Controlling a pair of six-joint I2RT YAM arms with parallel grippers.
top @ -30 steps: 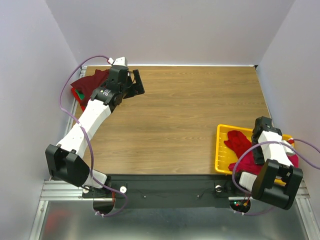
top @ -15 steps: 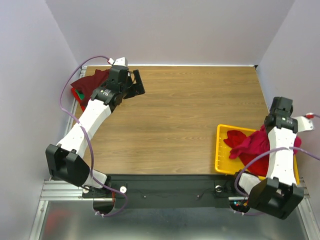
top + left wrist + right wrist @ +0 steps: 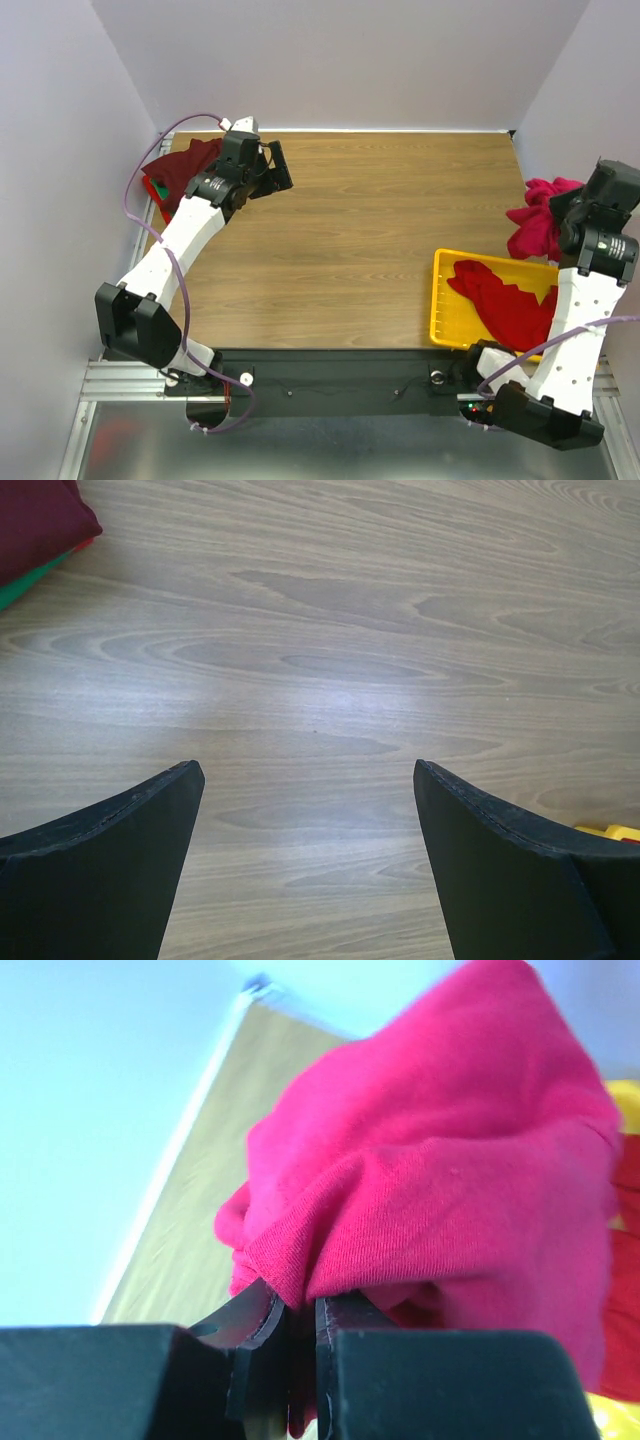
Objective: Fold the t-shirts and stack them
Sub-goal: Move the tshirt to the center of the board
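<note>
We see a shirt pile (image 3: 180,170) at the table's (image 3: 380,210) upper-left edge, with the left gripper (image 3: 276,166) just right of it. At lower right a tray (image 3: 440,300) holds a shirt (image 3: 505,300). Above it in frame, a bunched shirt (image 3: 535,225) hangs from the right gripper (image 3: 297,1312).

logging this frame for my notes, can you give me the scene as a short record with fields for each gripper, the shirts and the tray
left gripper: open, empty, over the table
right gripper: shut on crimson shirt, which hangs bunched in the air
yellow tray: near right of the table, holds a red shirt
shirt pile: far left corner, maroon on top, green edge beneath
folding: not yet begun on the held shirt
</note>
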